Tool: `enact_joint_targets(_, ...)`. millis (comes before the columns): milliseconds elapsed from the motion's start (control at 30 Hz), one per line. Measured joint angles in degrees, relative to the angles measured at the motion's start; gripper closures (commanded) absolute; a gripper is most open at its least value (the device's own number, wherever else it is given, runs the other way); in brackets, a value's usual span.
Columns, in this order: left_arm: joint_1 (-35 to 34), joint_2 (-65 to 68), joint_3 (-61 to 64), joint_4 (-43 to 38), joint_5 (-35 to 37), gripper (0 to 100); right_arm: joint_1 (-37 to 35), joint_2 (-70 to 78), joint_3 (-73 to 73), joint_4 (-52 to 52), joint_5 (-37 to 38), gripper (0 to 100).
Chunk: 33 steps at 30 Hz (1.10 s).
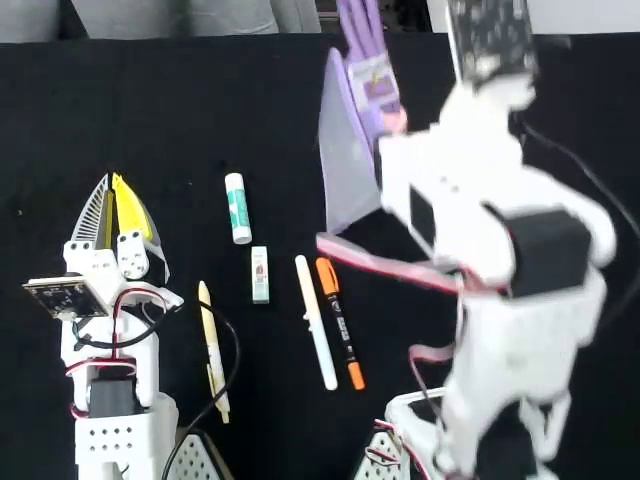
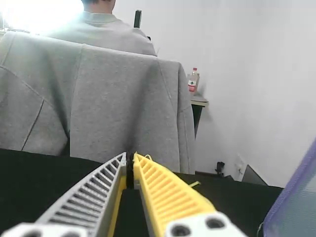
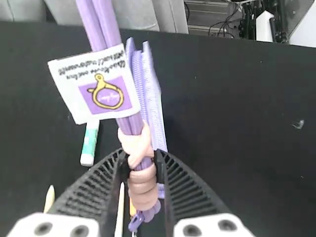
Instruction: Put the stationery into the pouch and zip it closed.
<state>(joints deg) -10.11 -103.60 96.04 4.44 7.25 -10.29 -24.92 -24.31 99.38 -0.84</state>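
Pouch [image 1: 345, 160] — purple, hanging, white paper tag

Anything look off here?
Only the pouch: the right pincer holds it up on edge, clamped at its pink strap, rather than lying flat. Nothing else stands out.

Glossy plastic pouch [image 1: 345, 150], paper tag [image 3: 94, 84], matt tabletop [image 1: 150, 110].
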Motion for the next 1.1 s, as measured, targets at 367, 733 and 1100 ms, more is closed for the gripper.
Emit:
enact_joint_targets(367,0.0,0.0,0.0,0.0,0.0,97,3.4,-32.4,37.4,-7.4,8.2,98.7)
enact_joint_targets(733,0.0,0.0,0.0,0.0,0.0,97,11.9,-61.4,69.9,-21.5,17.1,98.7)
enact_joint_targets(1100,4.8,0.0,0.0,3.9,-0.6,97,3.9,-65.0,70.9,-22.2,17.6,98.7)
